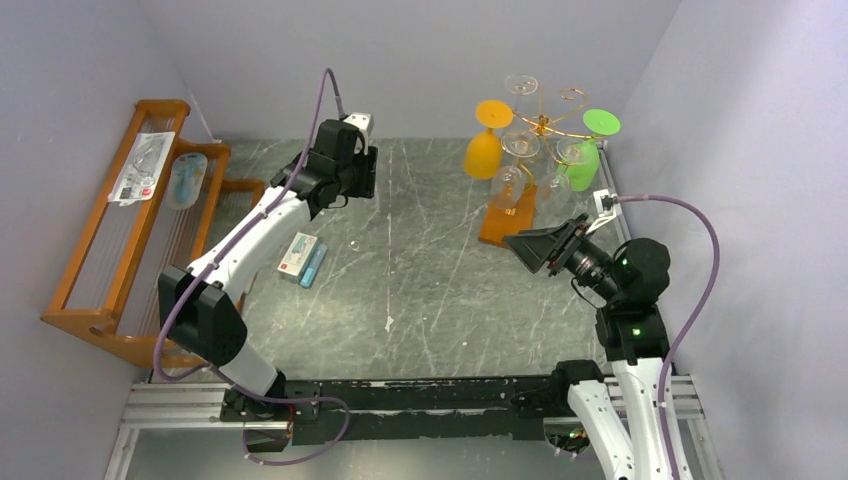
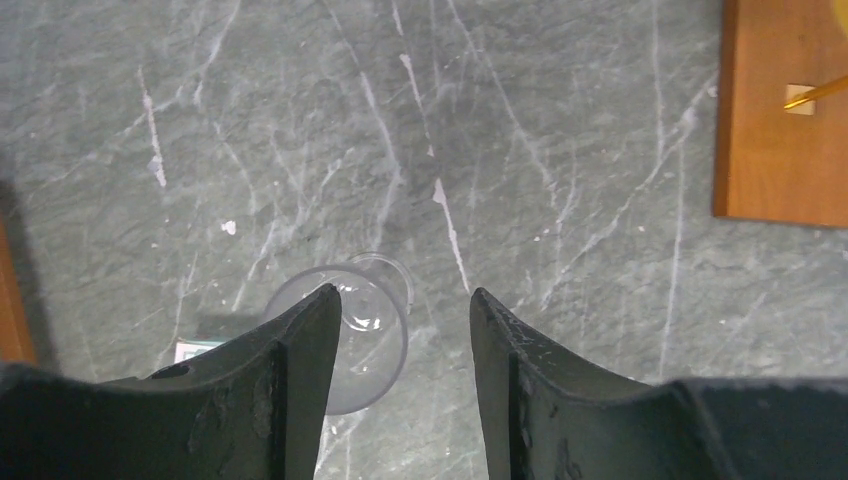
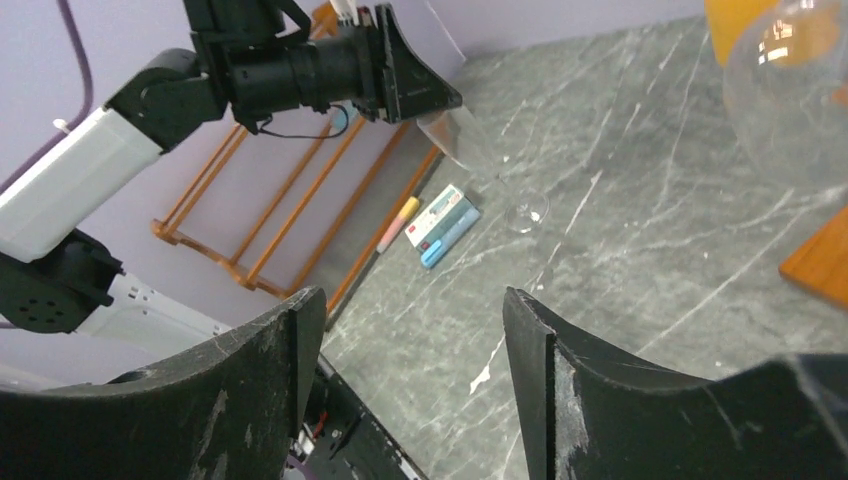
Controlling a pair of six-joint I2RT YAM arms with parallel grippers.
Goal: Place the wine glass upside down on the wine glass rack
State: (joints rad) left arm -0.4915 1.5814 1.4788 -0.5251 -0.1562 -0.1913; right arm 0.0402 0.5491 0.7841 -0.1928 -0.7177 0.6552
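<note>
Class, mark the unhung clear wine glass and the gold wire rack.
clear wine glass [image 3: 527,212]: right wrist view, round foot.
gold wire rack [image 1: 498,228]: top external view, wooden base.

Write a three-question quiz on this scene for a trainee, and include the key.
1. True or false: the clear wine glass already hangs on the wine glass rack.
2. Which coloured glasses hang upside down on the rack?
A. an orange glass and a green glass
B. a red one and a blue one
C. a yellow one and a purple one
3. Fill in: the ___ claw is at the clear wine glass's bowl, jaws apart.
Key:
1. False. It stands upright on the table.
2. A.
3. The left claw.
</note>
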